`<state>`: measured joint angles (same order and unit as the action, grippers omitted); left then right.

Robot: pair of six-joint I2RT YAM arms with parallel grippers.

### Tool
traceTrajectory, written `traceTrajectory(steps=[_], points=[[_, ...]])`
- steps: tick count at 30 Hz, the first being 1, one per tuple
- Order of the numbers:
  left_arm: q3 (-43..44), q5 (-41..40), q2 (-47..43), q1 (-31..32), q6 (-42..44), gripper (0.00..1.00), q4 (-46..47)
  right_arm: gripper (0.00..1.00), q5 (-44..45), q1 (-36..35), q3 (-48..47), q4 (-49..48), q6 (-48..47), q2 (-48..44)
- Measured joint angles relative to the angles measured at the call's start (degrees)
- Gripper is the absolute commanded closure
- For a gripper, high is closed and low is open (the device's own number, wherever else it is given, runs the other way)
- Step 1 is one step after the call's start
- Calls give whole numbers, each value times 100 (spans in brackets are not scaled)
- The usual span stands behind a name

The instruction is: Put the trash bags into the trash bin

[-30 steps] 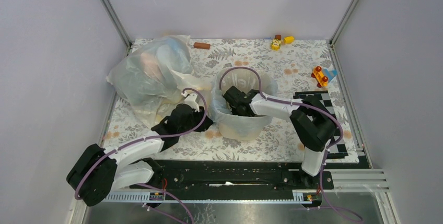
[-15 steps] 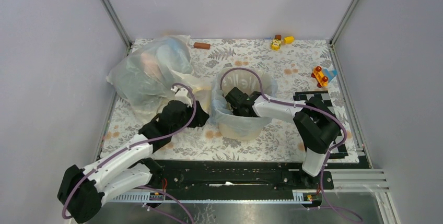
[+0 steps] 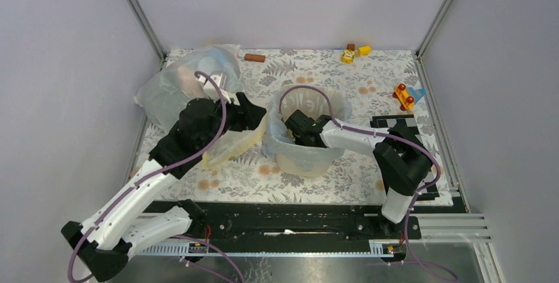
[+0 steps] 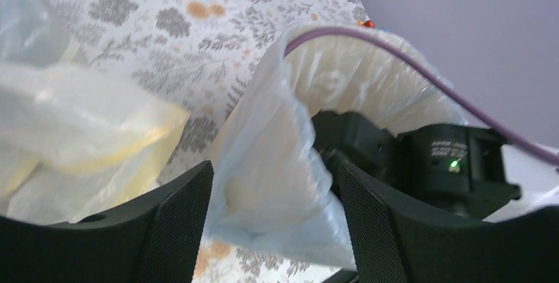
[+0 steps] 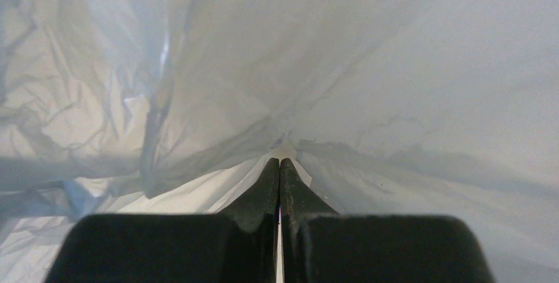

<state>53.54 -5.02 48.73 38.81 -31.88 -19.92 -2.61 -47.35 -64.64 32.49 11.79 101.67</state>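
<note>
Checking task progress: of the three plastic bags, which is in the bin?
The thin, translucent pale blue plastic bag, draped over the rim of the cream-beige plastic bin. The pale yellow bag and bulky clear whitish bag lie outside it.

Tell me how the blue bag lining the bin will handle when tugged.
Likely floppy: the blue bag crinkles and sags over the rim of the bin. Probably very light, being thin and see-through. It may slip off that smooth rim easily.

The right gripper (image 3: 294, 125) and its purple cable (image 3: 310, 88) fill most of the trash bin's (image 3: 310, 162) mouth. The left gripper (image 3: 255, 115), the pale yellow bag (image 3: 231, 150) and, farther left, the bulky clear bag (image 3: 168, 88) crowd the bin's left side. The mat (image 3: 290, 184) on the bin's near side lies open.
</note>
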Motion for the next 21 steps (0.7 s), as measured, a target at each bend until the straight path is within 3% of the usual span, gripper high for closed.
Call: traceTrajectory(steps=[4,13,21], points=[[542,197,625,0,94,46,208,100,0,0,0,9,-2,-31],[691,590,1613,2,225,78,315,100,7,0,-20,48,-7,-87],[723,651,1633,15,275,79,332,100,35,0,-96,160,9,-245]])
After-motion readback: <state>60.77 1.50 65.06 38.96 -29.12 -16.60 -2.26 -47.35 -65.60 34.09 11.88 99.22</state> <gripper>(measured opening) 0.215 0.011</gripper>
